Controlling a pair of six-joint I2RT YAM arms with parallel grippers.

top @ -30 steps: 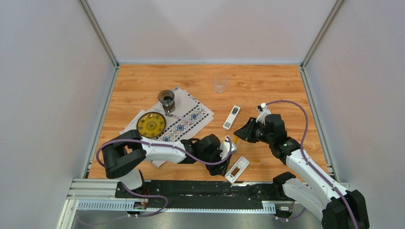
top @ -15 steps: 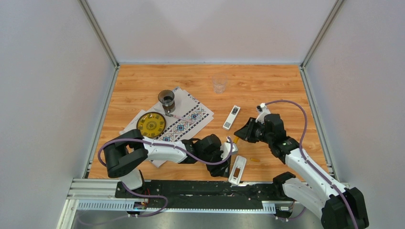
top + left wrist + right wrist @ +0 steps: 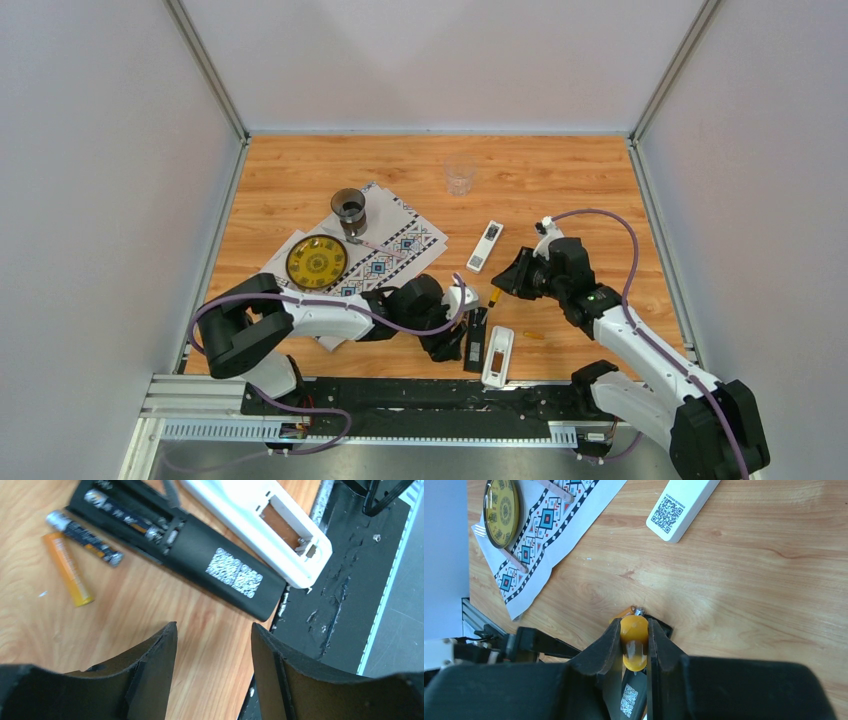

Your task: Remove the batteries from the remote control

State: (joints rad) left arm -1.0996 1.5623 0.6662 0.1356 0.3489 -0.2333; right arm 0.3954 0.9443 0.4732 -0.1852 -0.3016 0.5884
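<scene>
Batteries [image 3: 122,515]: one sits in the black remote [image 3: 200,555], two lie beside. Left gripper [image 3: 214,630] hovers wide, empty; right gripper [image 3: 634,625] clamps the screwdriver [image 3: 634,642], which should pry gently.

Left gripper [image 3: 214,627] now stands further left, clear of the white remote [image 3: 497,356]. That remote lies turned from diagonal to nearly straight front-to-back. Black remote [image 3: 476,338] now shows uncovered just beside it.

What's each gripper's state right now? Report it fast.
Left gripper: open, holding nothing.
Right gripper: shut on the orange screwdriver.
</scene>
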